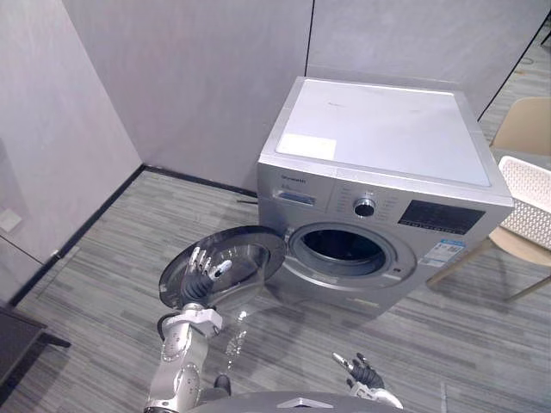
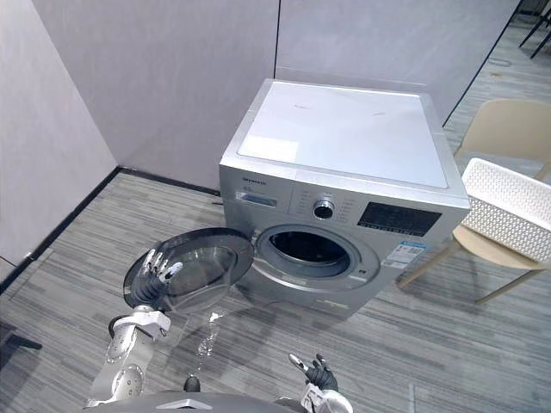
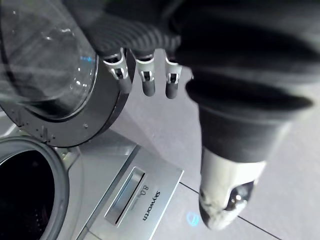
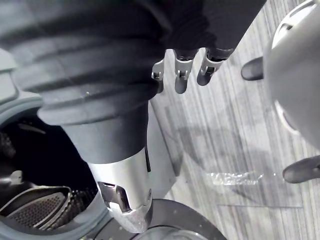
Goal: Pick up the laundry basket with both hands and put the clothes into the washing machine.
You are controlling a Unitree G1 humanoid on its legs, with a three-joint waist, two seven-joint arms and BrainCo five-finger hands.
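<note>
A silver front-loading washing machine [image 1: 379,146] stands against the grey wall. Its round glass door [image 1: 241,258] is swung wide open to the left, and the drum opening [image 1: 343,247] is dark inside. My left hand [image 1: 202,274] is raised at the door's outer edge, open, with straight fingers [image 3: 146,80] next to the door rim [image 3: 107,112]. My right hand [image 1: 366,374] hangs low in front of the machine, open with relaxed fingers [image 4: 181,75]. A white perforated laundry basket [image 2: 508,211] rests on a beige chair [image 2: 508,129] to the right of the machine.
Grey walls close in behind and on the left, with a dark skirting line [image 1: 86,228]. Grey plank floor [image 1: 482,335] lies open in front of the machine. A dark object [image 1: 17,340] sits at the far left edge.
</note>
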